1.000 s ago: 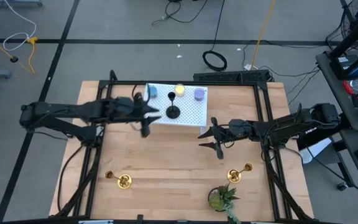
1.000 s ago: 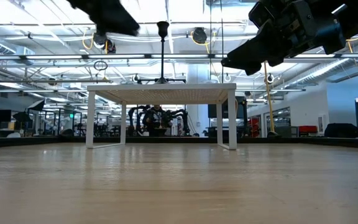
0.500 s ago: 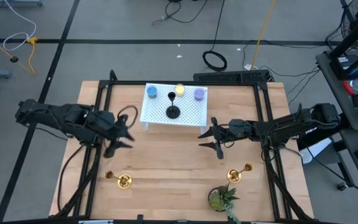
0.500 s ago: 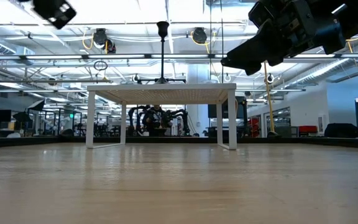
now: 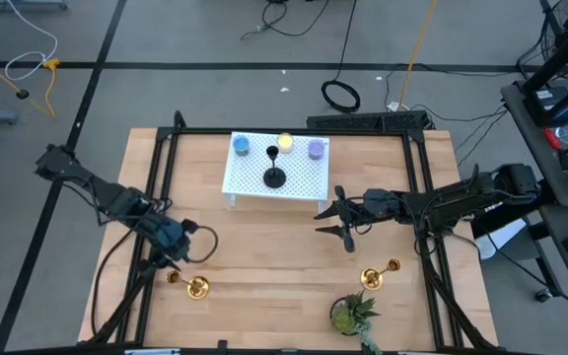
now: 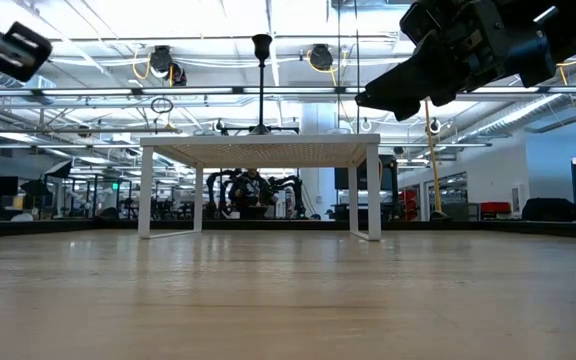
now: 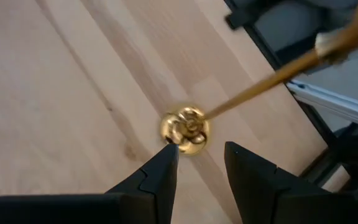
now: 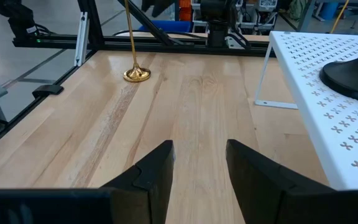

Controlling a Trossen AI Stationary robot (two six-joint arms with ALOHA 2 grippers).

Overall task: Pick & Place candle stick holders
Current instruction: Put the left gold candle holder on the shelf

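Left claw [image 5: 173,258] hangs just beside the left shiny gold slim-stemmed candle stick holder [image 5: 194,287] standing on the wooden desk [image 5: 264,256], fingers parted narrowly, empty, apparently moving in for a grasp. Right claw [image 5: 335,222] waits mid-desk, partly open, empty; black candle stick holder [image 5: 276,177] already stands on the white perforated stand [image 5: 299,182].

Both arms are dark, jointed and slim, with black cables looping beside them. The left gripper [image 7: 197,167] and right gripper [image 8: 199,163] carry matte black, angular, tapering fingers.
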